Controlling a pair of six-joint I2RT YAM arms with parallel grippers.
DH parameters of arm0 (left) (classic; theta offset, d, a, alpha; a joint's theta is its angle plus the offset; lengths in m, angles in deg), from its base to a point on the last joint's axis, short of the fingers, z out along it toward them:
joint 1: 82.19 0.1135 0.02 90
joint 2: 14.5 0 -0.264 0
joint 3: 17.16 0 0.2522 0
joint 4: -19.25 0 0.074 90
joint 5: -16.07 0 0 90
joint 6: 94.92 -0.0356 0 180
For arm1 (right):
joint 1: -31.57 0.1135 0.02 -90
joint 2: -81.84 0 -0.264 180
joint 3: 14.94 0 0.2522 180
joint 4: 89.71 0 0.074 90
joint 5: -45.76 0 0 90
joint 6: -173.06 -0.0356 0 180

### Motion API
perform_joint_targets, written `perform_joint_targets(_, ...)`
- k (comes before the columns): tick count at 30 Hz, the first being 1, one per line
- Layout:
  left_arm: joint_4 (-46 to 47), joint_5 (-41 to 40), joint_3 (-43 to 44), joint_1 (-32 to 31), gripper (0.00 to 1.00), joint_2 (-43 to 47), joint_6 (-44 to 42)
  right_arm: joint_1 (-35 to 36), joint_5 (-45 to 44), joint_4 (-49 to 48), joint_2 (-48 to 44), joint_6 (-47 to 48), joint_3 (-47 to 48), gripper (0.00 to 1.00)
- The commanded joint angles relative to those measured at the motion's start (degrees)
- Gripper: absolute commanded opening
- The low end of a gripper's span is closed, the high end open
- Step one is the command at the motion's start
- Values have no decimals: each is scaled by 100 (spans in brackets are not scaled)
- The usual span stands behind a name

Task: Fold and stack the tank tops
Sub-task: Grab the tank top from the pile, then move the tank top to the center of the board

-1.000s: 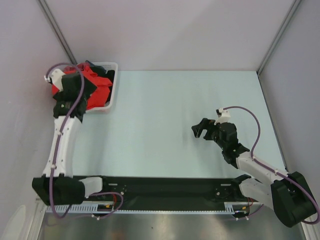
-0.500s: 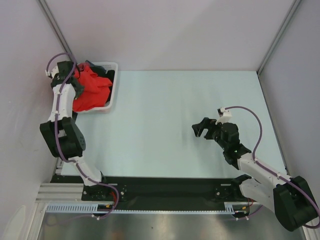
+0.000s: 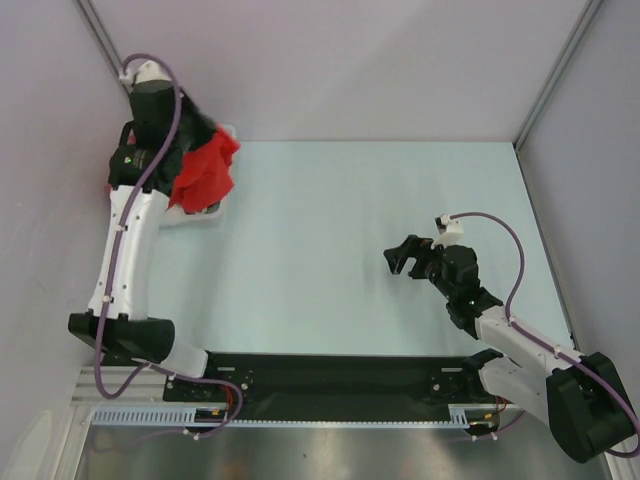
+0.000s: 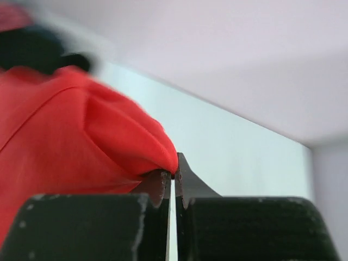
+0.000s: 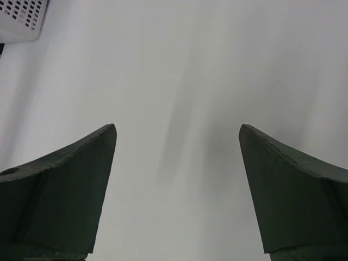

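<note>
Left pincer (image 4: 174, 179) clamping on fold of bright red tank top (image 3: 208, 175), dangling it above basket (image 3: 200, 218) at far-left corner. Right pincer (image 3: 398, 258) hanging apart over bench (image 3: 350, 200). Best: carrying cloth clear of rim, spreading flat mid-bench.

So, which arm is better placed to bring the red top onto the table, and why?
Left: left gripper is shut on the red top above the basket; right gripper is open, far away.
</note>
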Motion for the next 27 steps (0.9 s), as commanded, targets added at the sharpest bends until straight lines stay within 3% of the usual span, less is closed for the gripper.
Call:
perform_joint_targets(1, 83, 751, 937, -1295, 0, 528, -250, -35, 20, -152, -57, -15, 113, 100)
perform_joint_targets(4, 715, 1271, 843, -2131, 0, 923, 136, -26, -15, -135, -39, 3, 121, 100)
perform_joint_targets(7, 1278, 1738, 877, -2442, 0, 1109, 566, -35, -24, -126, -22, 11, 121, 100)
perform_joint_targets(12, 1280, 501, 527, -2443, 0, 1373, 507, -26, -51, -117, -30, 11, 121, 100)
perform_joint_targets(16, 1550, 316, -848, -2434, 3, 1321, 339, -26, -165, -47, -136, 11, 104, 100)
perform_joint_targets(17, 1674, 306, -1176, -2443, 10, 1320, 348, -26, -165, -47, -153, 11, 95, 100)
perform_joint_targets(18, 1771, 237, -1484, -2443, 30, 1286, 339, -35, -165, -38, -197, 3, 86, 100)
perform_joint_targets(19, 1597, 88, -1905, -2434, 99, 1207, 382, -26, -313, -30, -215, 3, 77, 100)
perform_joint_targets(23, 867, -563, -2146, -2355, 100, 855, 498, -35, -437, 41, -303, 3, 69, 100)
perform_joint_targets(27, 1146, -872, -2751, -2355, 100, 1258, 331, -35, -481, 41, -259, -6, 60, 100)
